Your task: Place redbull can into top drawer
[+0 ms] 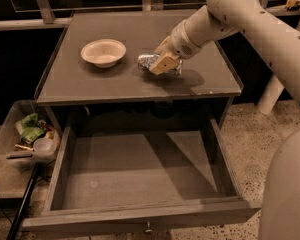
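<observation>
The redbull can [147,61], shiny silver, is held on its side just above the grey tabletop [90,84], right of the bowl. My gripper [161,64] reaches down from the right, its tan fingers [164,63] around the can's right part, which they hide. The top drawer [140,176] is pulled wide open below the tabletop. Its flat bottom is bare and a small knob [148,228] sits on its front panel.
A cream-white bowl [103,52] stands on the tabletop to the left of the can. A clear plastic bin [25,136] of clutter sits left of the drawer. My arm [250,19] crosses the upper right. Speckled floor lies to the right.
</observation>
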Controlling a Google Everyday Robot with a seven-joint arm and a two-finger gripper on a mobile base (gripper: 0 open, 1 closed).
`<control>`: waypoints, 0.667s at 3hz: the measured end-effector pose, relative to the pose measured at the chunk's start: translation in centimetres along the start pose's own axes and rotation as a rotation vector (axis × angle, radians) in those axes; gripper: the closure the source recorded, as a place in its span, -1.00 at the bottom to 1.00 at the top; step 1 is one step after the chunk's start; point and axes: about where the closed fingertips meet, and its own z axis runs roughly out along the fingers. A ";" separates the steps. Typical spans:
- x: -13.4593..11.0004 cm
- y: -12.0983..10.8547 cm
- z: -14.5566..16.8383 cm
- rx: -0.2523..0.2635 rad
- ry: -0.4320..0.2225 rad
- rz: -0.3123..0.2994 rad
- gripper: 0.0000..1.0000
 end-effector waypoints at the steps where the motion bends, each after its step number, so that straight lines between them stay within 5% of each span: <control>1: -1.5 2.9 -2.8 -0.003 -0.018 -0.020 1.00; 2: -2.8 6.4 -5.7 0.011 -0.031 -0.045 1.00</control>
